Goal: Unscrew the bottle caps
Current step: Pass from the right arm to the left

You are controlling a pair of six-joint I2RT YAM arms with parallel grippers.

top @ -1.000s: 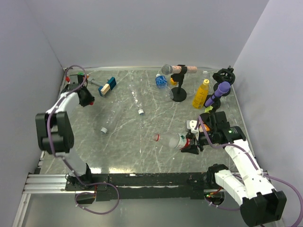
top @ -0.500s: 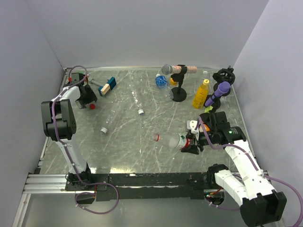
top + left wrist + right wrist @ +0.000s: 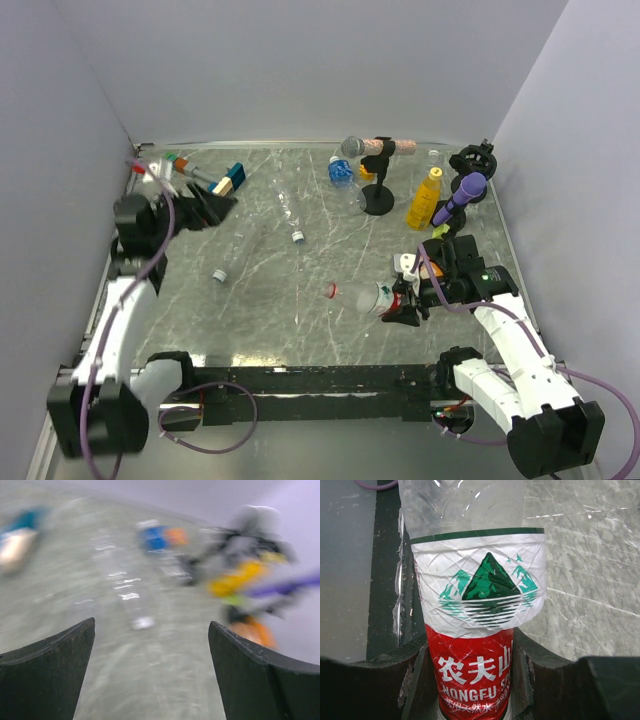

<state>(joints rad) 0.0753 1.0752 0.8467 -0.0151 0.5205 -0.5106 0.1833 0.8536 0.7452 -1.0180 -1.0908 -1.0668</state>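
Grey marbled table (image 3: 330,330). The right gripper (image 3: 405,300) is clamped on the labelled bottle (image 3: 475,610), which is held up at the right front with its red cap (image 3: 330,291) off, pointing left. The left gripper (image 3: 151,625) has its jaws wide apart with nothing between them, over the far-left area. Its wrist view is smeared; the pale blob ahead is maybe a cap.

Behind the held bottle:
- grey microphone (image 3: 353,147) on a stand
- purple microphone (image 3: 463,195)
- yellow bottle (image 3: 424,198), upright between them
- blue-label bottle (image 3: 341,172)

A clear bottle (image 3: 238,250) lies mid-table with a white cap (image 3: 218,274); a second clear bottle (image 3: 287,212) lies beside it. The blue-and-tan block (image 3: 228,183) is just beside the left fingers.

Versus a second ago, the left arm has swung to a new pose and its jaws have gone from shut to apart. The right arm and its bottle are unchanged.
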